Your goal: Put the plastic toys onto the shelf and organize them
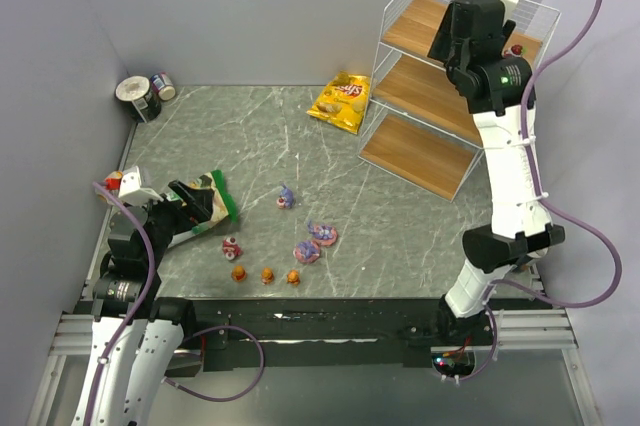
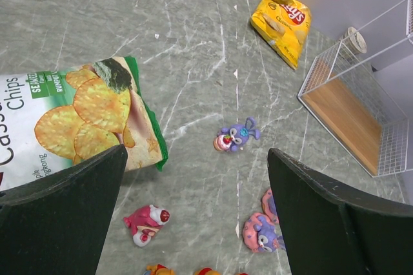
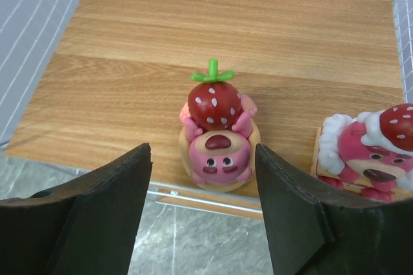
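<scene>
A: Checking the right gripper point(image 3: 203, 159): spread wide above the shelf's point(image 1: 430, 96) top board point(image 3: 226, 36), clasping nothing.

B: Flanking an upright strawberry bear figurine point(image 3: 218, 134) near the front edge, touching neither finger point(image 3: 97, 217); second strawberry bear point(image 3: 371, 146) just beside, at the right.

A: Checking the left gripper point(image 2: 197, 159): likewise spread, empty, hanging over the marble table point(image 2: 193, 30) near the cassava chips bag point(image 2: 77, 113).

B: Counting on the table: one purple figurine point(image 2: 236, 137), one pink-red figurine point(image 2: 147, 222), two purple-pink figurines point(image 2: 260, 232) close together, three orange figurines point(image 1: 267, 274) in a row.
</scene>
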